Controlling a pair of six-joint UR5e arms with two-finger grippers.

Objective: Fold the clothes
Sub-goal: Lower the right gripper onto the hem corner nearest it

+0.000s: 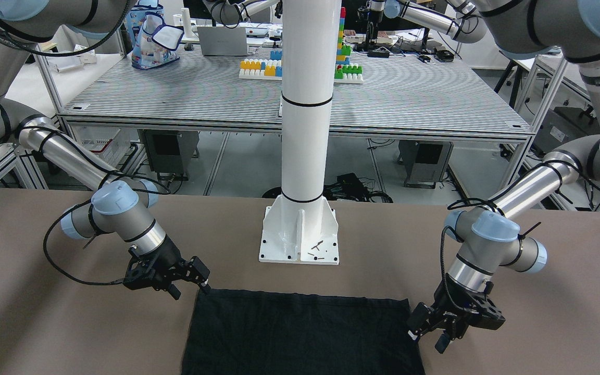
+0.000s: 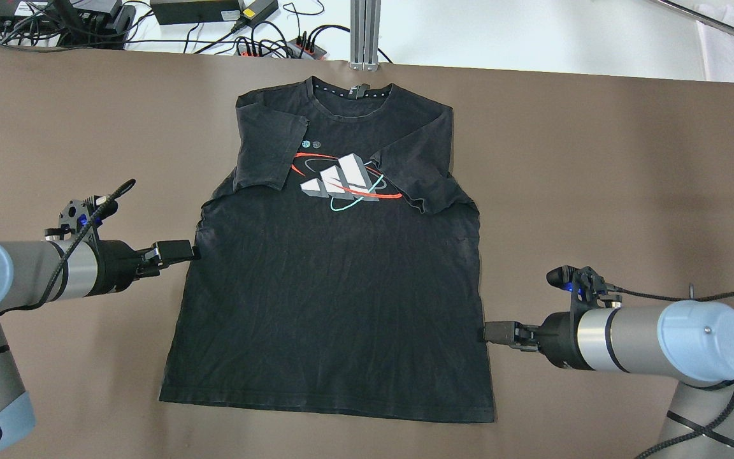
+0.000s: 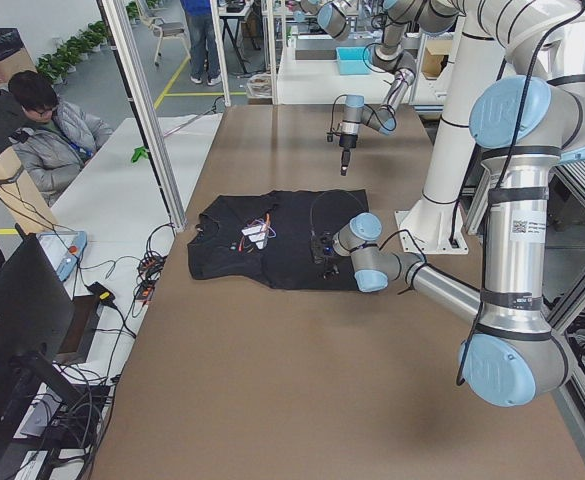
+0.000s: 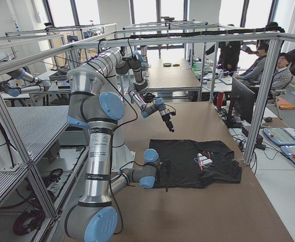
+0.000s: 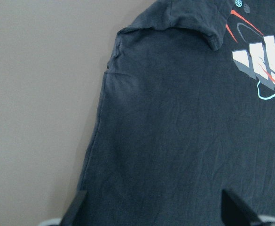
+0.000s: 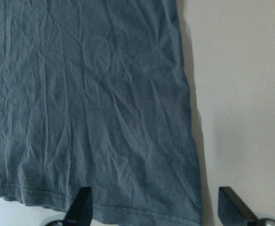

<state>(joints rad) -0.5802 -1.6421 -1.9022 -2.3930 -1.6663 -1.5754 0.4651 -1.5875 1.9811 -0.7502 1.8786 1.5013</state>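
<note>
Two grippers, one garment. Right gripper (image 2: 491, 333) — jaws apart, at the right edge of the black T-shirt (image 2: 335, 287), near the hem (image 2: 329, 408). Left gripper (image 2: 188, 252) — jaws apart, at its left edge, farther up. Shirt flat on the surface (image 2: 596, 191), sleeves (image 2: 268, 150) folded inward. Step, likely: side-edge grasp; next, close on fabric only.

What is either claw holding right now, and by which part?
Nothing: the left claw and right claw are both open, at the black T-shirt's side edges.

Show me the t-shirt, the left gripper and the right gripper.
t-shirt (image 2: 335, 306), overhead view, plain middle of the front.
left gripper (image 2: 183, 251), overhead view, between its fingertips.
right gripper (image 2: 493, 332), overhead view, between its fingertips.
</note>
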